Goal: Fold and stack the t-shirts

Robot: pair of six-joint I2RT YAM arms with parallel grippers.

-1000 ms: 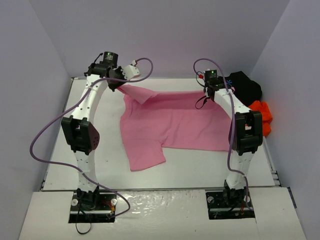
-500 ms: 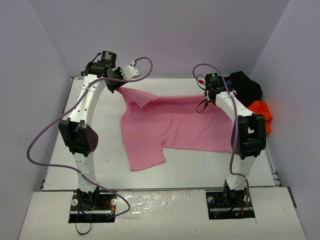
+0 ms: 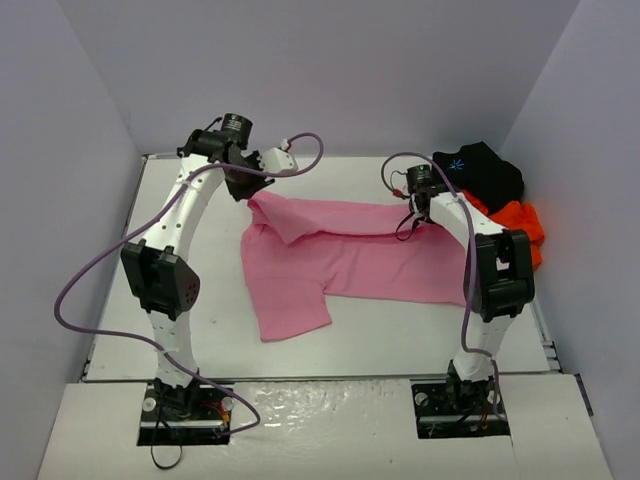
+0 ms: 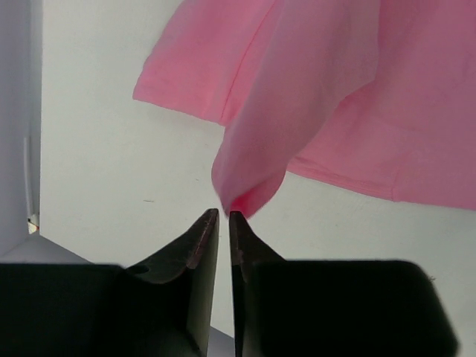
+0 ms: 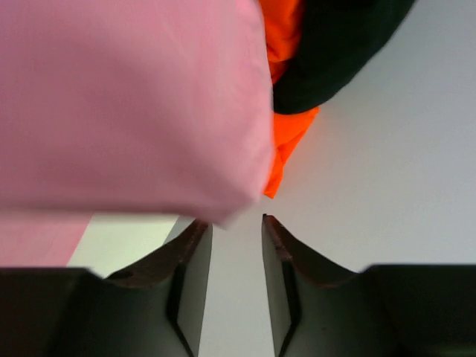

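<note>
The pink t-shirt [image 3: 340, 255] lies spread on the white table, its far edge folded forward toward the middle. My left gripper [image 3: 245, 190] hovers at the shirt's far left corner. In the left wrist view its jaws [image 4: 224, 216] stand a narrow slit apart, with a drooping pink fold [image 4: 320, 97] just beyond the tips and nothing between them. My right gripper [image 3: 405, 205] is at the far right corner; its jaws [image 5: 236, 221] are open and the pink cloth [image 5: 126, 97] hangs free above them. The black t-shirt [image 3: 485, 170] and orange t-shirt [image 3: 520, 225] lie crumpled at the far right.
The white table [image 3: 400, 320] is boxed in by lilac walls on the left, far and right sides. A purple cable loops from the left arm [image 3: 160, 280] and another runs along the right arm [image 3: 495, 275]. One pink sleeve [image 3: 290, 315] points toward the near edge.
Both grippers carried the shirt's far edge toward the near side, and the right one lowered its end. Both then opened, the right wider, and the cloth slipped out of the jaws.
</note>
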